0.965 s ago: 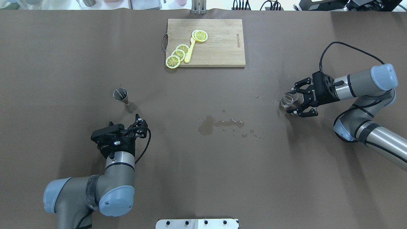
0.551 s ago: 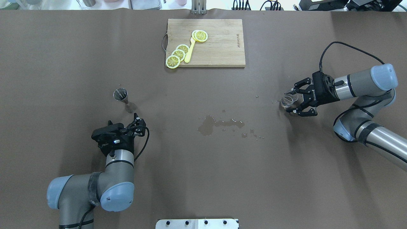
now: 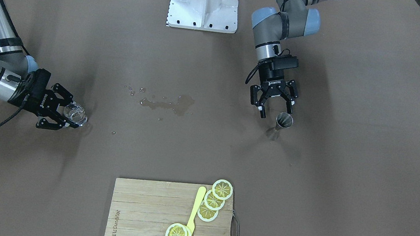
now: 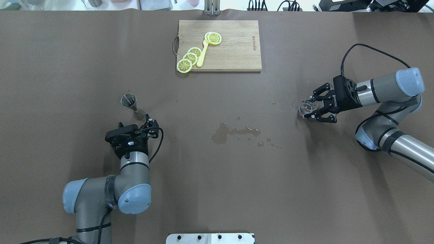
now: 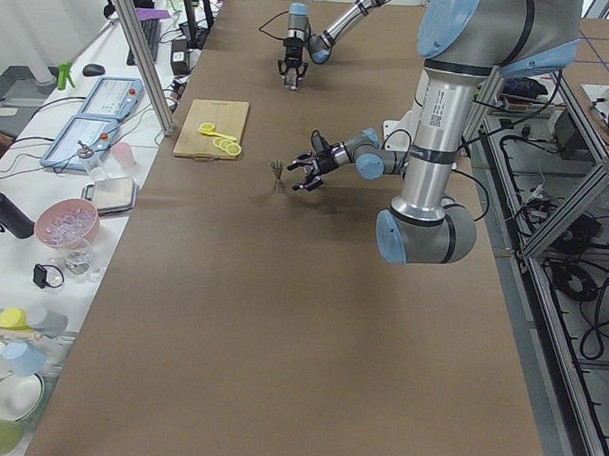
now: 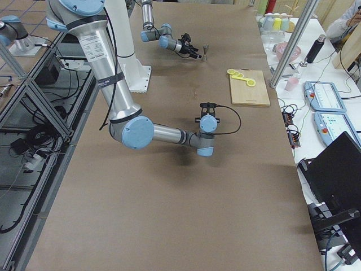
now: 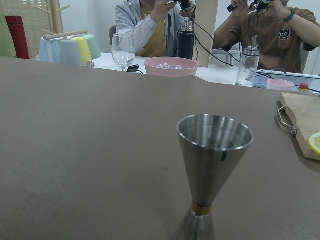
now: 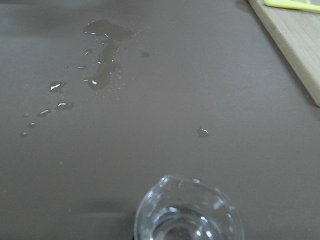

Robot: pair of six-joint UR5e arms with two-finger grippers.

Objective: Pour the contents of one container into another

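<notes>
The small clear glass cup is found standing upright on the bench, well out on the robot's right side. It is bracketed by the two fingers of the right hand, one at each side of its wall. Whether the cup is already pinched cannot be told, and it is not seen to be lifted.

The steel jigger is set upright, long axis vertical, well apart from the cup on the robot's left side. A puddle of spilled liquid lies between the two. The left hand is held spread and empty, low over the bench. The jigger lies just ahead of its fingertips, not yet between them, so this arm is plainly the nearer one.

The coming move is judged to turn on that wide gap: cup and jigger must be brought together before anything can be poured.

White lettering on each hand can be read as ROBOTIQ. The mark burned into the cutting board is too small to be read (its letters are only smudges).
</notes>
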